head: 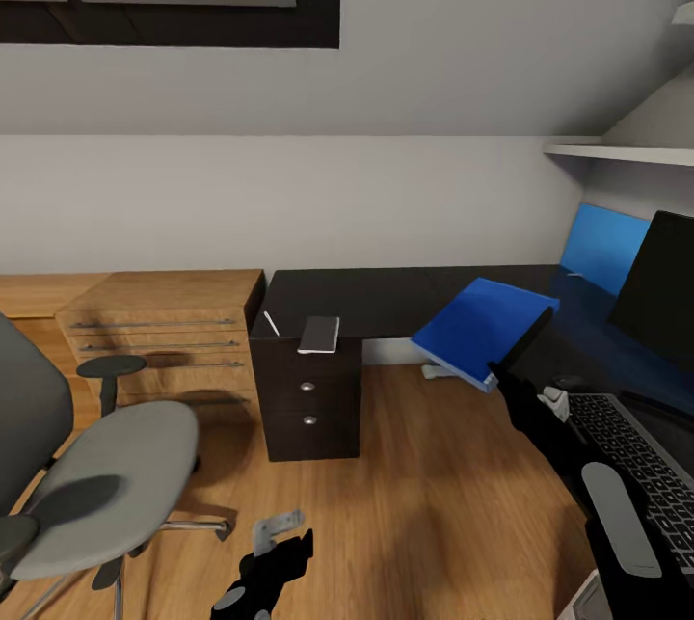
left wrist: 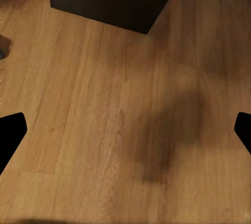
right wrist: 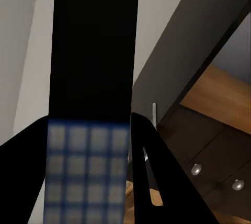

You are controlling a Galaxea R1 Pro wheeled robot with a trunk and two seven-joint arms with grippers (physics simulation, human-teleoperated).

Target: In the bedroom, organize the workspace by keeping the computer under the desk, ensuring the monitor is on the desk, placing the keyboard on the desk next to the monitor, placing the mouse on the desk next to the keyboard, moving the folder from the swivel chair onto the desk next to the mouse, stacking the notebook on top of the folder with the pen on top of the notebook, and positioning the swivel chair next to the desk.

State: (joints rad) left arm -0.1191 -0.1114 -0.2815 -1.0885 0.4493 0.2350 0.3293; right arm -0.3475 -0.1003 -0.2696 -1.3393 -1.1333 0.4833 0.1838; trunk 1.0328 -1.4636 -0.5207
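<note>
Going across the head view from its left edge, the swivel chair [head: 92, 480] is sitting at lower left with its grey seat bare, and just right of it, at bottom centre, the left hand [head: 280, 543] is hanging low over the wooden floor [left wrist: 104, 130]; its dark fingertips [left wrist: 11, 130] are showing far apart at the two side edges of the left wrist view with only boards between them, so it is released and holding nothing. At the middle of the frame the pen [head: 271, 323] and the notebook [head: 320, 335] are lying side by side, close but apart, on the near end of the counter [head: 405, 297], above the drawer pedestal. Right of centre, the folder [head: 485, 328] is tilting off the counter's front edge — its long axis running from lower left up toward upper right — and the right hand [head: 516, 364] is meeting it at its lower right edge, with the right wrist view showing a dark slab lying between the two fingers, so I judge the hand clenched on the folder. At the right edge the monitor [head: 660, 292] is standing on the counter and the keyboard [head: 636, 466] is lying below it; the bare counter between them and the notebook is lying up and left of the folder — that is where it looks bound, and the right arm is plainly the nearer one.
</note>
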